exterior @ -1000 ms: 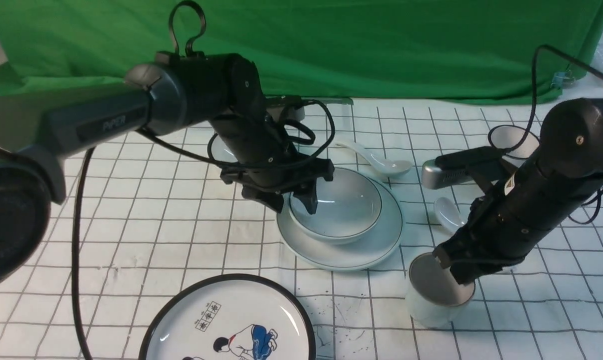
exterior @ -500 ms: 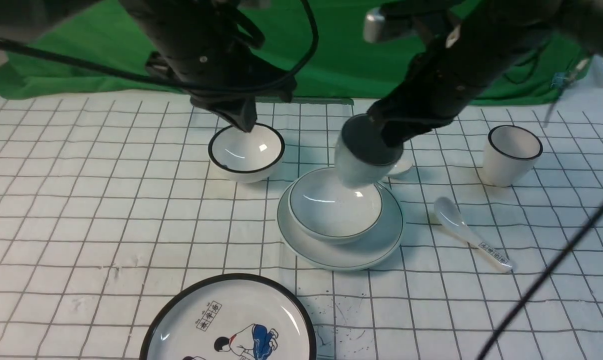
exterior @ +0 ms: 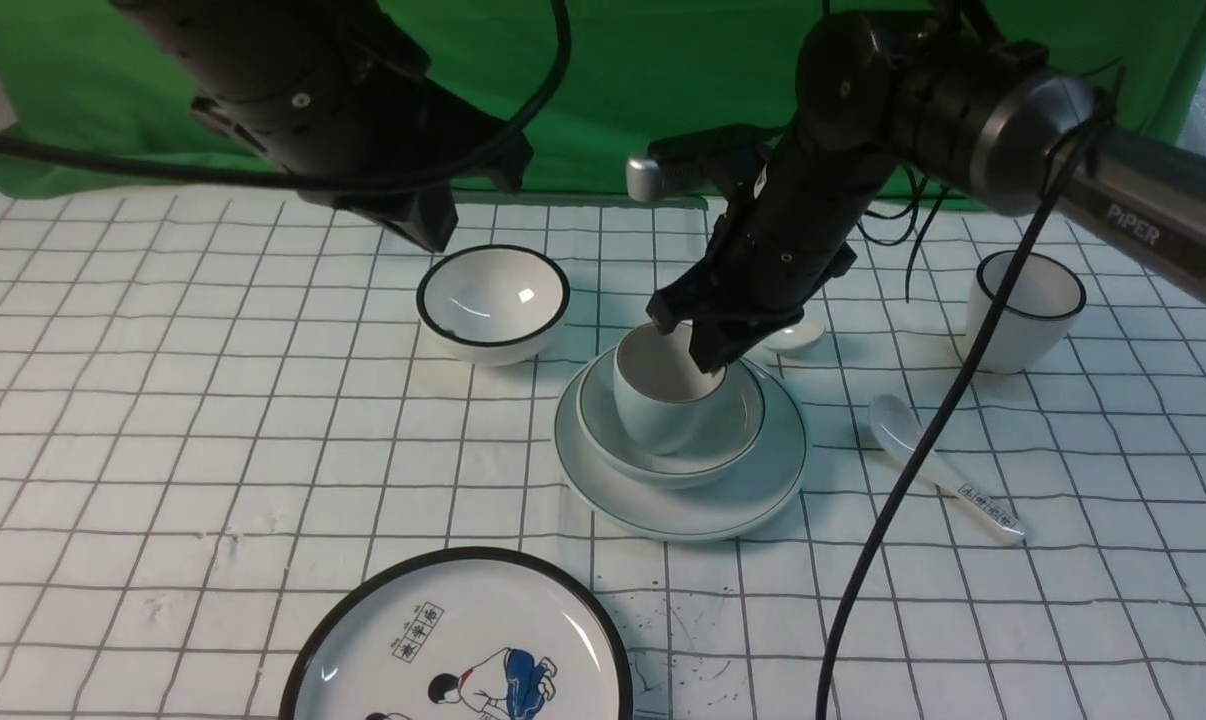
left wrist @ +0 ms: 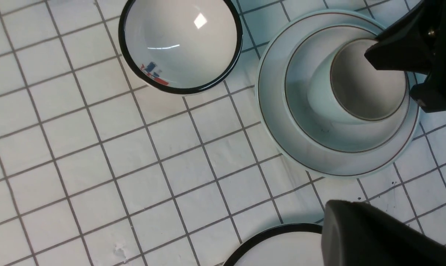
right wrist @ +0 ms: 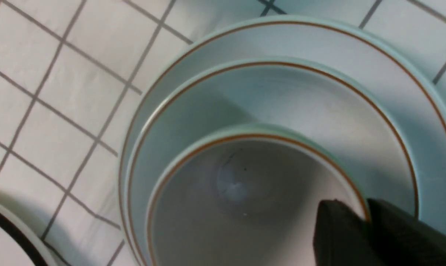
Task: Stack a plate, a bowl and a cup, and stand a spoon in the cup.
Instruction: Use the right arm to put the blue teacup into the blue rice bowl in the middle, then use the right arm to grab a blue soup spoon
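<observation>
On our right gripper (exterior: 705, 352) the jaws pinch the rim of the cup (exterior: 655, 418), standing in the bowl (exterior: 741, 425) on the plate (exterior: 768, 488); our left gripper (exterior: 428, 228), farther left, has jaws pressed together

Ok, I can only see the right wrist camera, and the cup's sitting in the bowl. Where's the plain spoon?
Observer: The plain spoon lies on the cloth just behind the plate, half hidden by the right arm.
Operator: Is there another spoon?
Observer: Yes, a printed spoon lies right of the plate.
Operator: And the other arm?
Observer: The left fingers hover near the black-rimmed bowl, shut and empty.
</observation>
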Motion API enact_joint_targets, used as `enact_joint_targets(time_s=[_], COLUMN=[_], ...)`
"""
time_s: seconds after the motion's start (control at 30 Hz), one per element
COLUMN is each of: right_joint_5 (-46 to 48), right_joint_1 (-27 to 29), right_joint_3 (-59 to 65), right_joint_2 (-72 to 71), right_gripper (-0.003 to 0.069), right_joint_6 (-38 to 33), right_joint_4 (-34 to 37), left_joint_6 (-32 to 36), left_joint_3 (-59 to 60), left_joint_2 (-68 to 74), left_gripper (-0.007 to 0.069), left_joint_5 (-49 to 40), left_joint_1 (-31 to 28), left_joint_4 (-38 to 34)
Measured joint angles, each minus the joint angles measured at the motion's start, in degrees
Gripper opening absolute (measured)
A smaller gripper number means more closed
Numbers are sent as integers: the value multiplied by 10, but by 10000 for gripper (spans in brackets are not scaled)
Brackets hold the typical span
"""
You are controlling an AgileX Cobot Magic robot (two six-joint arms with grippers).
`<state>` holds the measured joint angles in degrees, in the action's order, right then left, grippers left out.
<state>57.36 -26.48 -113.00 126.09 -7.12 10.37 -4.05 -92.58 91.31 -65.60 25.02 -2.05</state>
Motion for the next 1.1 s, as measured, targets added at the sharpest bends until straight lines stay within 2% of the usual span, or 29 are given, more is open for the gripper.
enact_joint_targets(time_s=[0.03, 0.1, 0.13, 0.17, 0.2, 0.23, 0.37, 0.63, 1.1], right_joint_5=[0, 0, -1, -1, 0, 0, -14, -149, -191], right_joint_1=[0, 0, 0, 0, 0, 0, 0, 33, 44], right_joint_3=[0, -4, -5, -16, -17, -36, -75, -113, -112], right_joint_2=[0, 0, 0, 0, 0, -4, -14, 11, 149], right_gripper=[174, 249, 256, 330, 345, 406, 477, 498, 500], right_joint_6=[0, 0, 0, 0, 0, 0, 0, 0, -2], right_joint_4=[0, 0, 0, 0, -1, -9, -56, -85, -84], left_joint_6=[0, 0, 0, 0, 0, -2, -2, -3, -4], left_joint_3=[0, 1, 1, 1, 1, 1, 1, 1, 1], left_joint_2=[0, 0, 0, 0, 0, 0, 0, 0, 0], left_gripper=[4, 4, 4, 4, 4, 4, 4, 4, 4], left_joint_5=[0, 0, 0, 0, 0, 0, 0, -20, -34], left_joint_1=[0, 0, 0, 0, 0, 0, 0, 0, 0], left_joint_4=[0, 0, 1, 5, 5, 9, 14, 16, 17])
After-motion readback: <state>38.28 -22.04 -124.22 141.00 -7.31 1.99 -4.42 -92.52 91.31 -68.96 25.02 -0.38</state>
